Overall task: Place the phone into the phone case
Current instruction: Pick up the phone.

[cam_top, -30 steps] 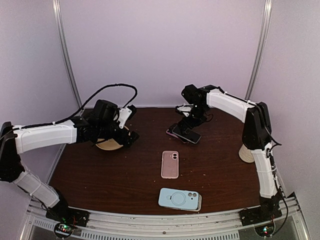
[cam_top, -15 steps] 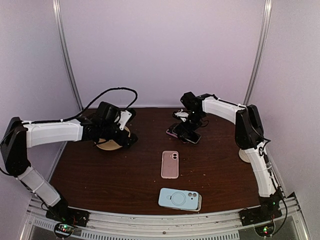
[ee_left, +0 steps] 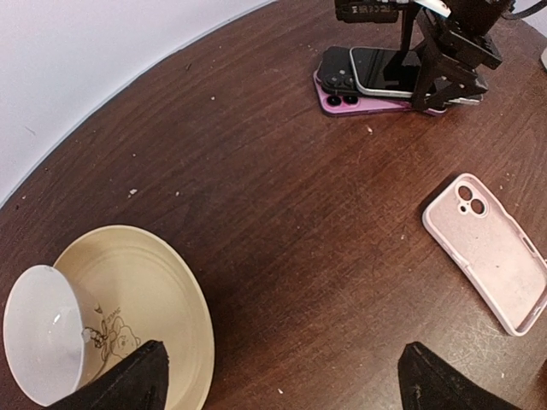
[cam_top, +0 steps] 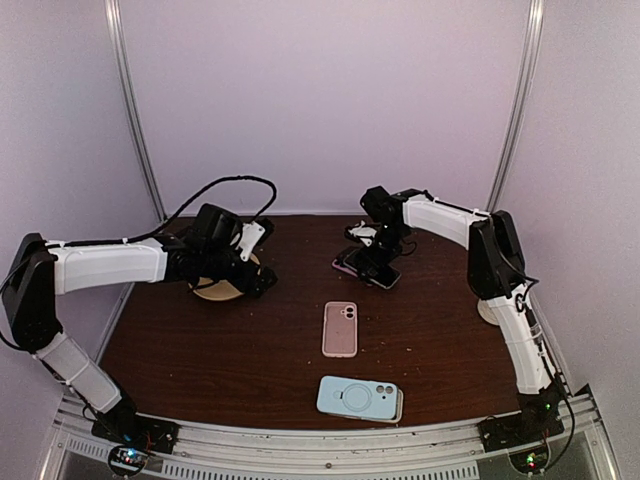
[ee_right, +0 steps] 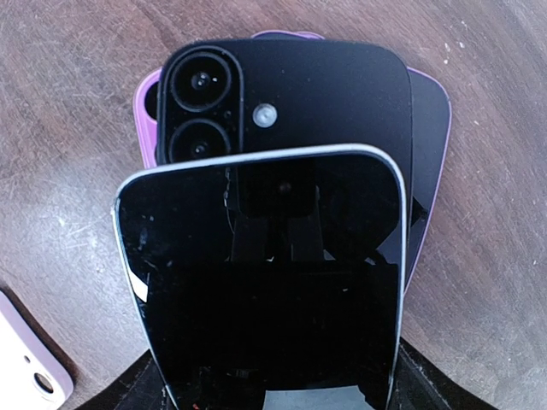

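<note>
Drawn inward since a second ago, the right arm (cam_top: 450,215) reaches past the blue case (cam_top: 360,398) and pink case (cam_top: 340,328) to the far phones (cam_top: 352,264), its right gripper (cam_top: 376,257) straddling the top phone (ee_right: 261,282), grasp unclear, pinching and lifting due next; left gripper (cam_top: 255,280) hangs released.

The top view looks down from high behind the near edge, taking in the whole table (cam_top: 200,340). The left wrist view faces across it toward the far phone stack (ee_left: 380,75). The right wrist view hangs close over that same phone stack, looking almost straight down.
</note>
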Robot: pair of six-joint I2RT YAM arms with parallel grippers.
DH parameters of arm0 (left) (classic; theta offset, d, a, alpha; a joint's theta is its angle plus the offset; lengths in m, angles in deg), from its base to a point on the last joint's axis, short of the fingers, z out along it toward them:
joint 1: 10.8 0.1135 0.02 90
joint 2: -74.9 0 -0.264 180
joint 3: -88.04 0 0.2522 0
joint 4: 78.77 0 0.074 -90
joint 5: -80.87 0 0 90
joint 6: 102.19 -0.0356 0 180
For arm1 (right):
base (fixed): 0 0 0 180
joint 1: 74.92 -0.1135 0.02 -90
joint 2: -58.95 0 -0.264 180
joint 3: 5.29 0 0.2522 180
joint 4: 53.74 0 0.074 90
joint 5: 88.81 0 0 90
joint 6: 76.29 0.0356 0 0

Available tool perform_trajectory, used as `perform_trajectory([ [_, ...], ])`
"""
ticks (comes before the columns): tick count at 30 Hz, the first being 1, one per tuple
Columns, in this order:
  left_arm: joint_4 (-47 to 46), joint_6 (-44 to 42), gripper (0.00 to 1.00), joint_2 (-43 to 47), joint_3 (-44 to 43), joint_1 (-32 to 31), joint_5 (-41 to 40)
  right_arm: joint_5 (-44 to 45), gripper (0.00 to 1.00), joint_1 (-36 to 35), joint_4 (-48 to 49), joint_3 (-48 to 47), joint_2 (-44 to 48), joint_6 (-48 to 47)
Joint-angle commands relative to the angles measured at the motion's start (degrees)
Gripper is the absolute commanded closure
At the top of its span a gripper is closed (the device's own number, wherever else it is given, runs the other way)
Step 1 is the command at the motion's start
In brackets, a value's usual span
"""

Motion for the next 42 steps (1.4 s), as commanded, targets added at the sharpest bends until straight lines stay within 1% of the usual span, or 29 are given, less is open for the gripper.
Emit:
perform_trajectory([
  [1,-1.75,0.18,0.03,0.15,-1.58,0.19,2.8,2.32,0.19,0.27,-1.47,-1.73,2.3,-1.51],
  [3,-1.75,0.18,0.02,0.26,-1.6,0.16,3.21,2.17,0.15,0.26,-1.71,-1.73,2.32,-1.35],
  [5,-1.75,0.18,0.02,0.34,-1.64,0.15,3.47,2.07,0.13,0.22,-2.0,-1.73,2.23,-1.17],
  [8,-1.77,0.0,0.02,0.47,-1.56,0.21,3.56,2.09,0.13,0.27,-2.82,-1.73,2.49,-1.13],
  [12,-1.41,0.09,0.02,0.28,-1.7,0.15,3.8,2.03,0.16,0.25,-3.72,-1.57,3.4,-1.05],
  [15,-1.48,0.09,0.03,0.52,-1.73,0.2,4.59,2.19,0.14,0.19,-4.37,-1.47,3.82,-0.96],
  [17,-1.57,0.17,0.03,0.51,-1.65,0.19,4.9,2.17,0.08,0.19,-4.82,-1.32,4.07,-0.98],
  [18,-1.58,0.17,0.02,0.51,-1.64,0.21,4.95,2.15,0.02,0.19,-5.33,-1.25,4.18,-1.04],
  [19,-1.58,0.18,0.02,0.56,-1.6,0.22,5.03,2.26,0.01,0.25,-5.83,-1.16,4.25,-1.1],
  [23,-1.58,0.18,0.03,0.59,-1.46,0.14,5.25,3.46,0.01,0.39,-6.8,0.64,4.96,-1.74],
  [31,-1.58,0.09,0.03,0.77,-1.29,0.17,6.2,1.87,0.01,0.61,-9.93,3.24,6.49,-3.54],
  [39,-1.49,0.0,0.03,1.11,-1.38,0.14,6.44,1.91,0.01,0.84,-11.23,3.27,5.62,-4.55],
  [42,-1.49,0.0,0.02,1.12,-1.46,0.16,6.55,1.9,0.02,1.08,-11.14,3.21,5.42,-4.49],
])
